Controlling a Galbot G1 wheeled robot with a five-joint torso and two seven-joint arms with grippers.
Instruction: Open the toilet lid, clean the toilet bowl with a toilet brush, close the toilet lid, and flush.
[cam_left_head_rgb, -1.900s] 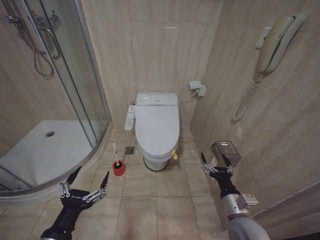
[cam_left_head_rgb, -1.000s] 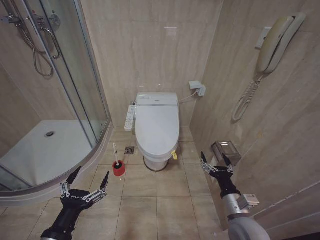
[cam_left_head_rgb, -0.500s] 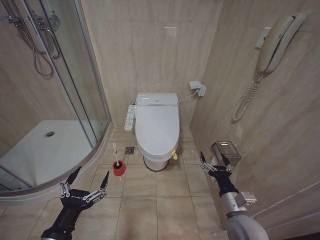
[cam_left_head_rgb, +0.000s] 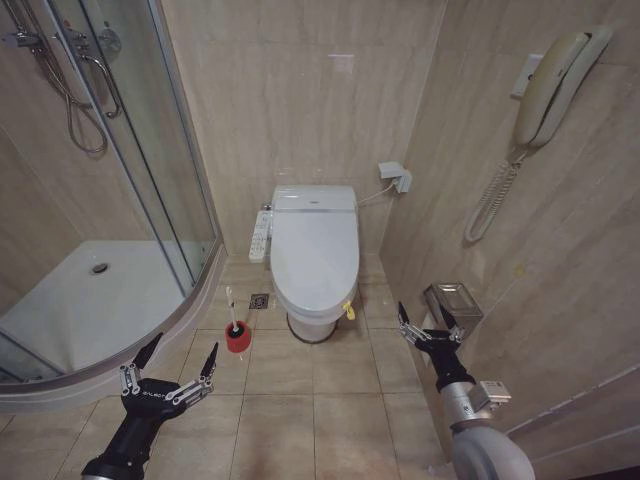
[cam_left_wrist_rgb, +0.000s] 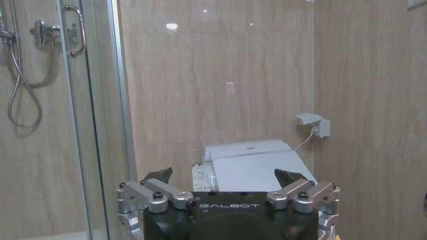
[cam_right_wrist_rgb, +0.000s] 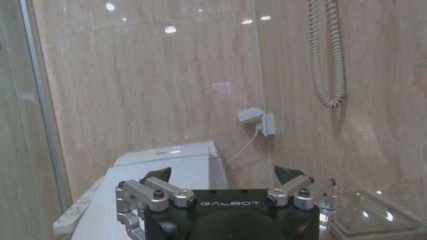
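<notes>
The right gripper (cam_left_head_rgb: 421, 318) has crept slightly forward, fingers apart. The glossy white oval toilet lid (cam_left_head_rgb: 314, 250) lies shut ahead, lengthwise away, nearer it than the spread left gripper (cam_left_head_rgb: 178, 361).

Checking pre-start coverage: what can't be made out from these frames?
- Toilet bowl: hidden under the shut toilet lid in the head view, so its state is unknown.
- Toilet brush: bristle head sunk in the red cup; too small to judge.
- Left wrist view: the left claw covers the lid's front.
- Right wrist view: the right claw blocks the lid's near end.
</notes>
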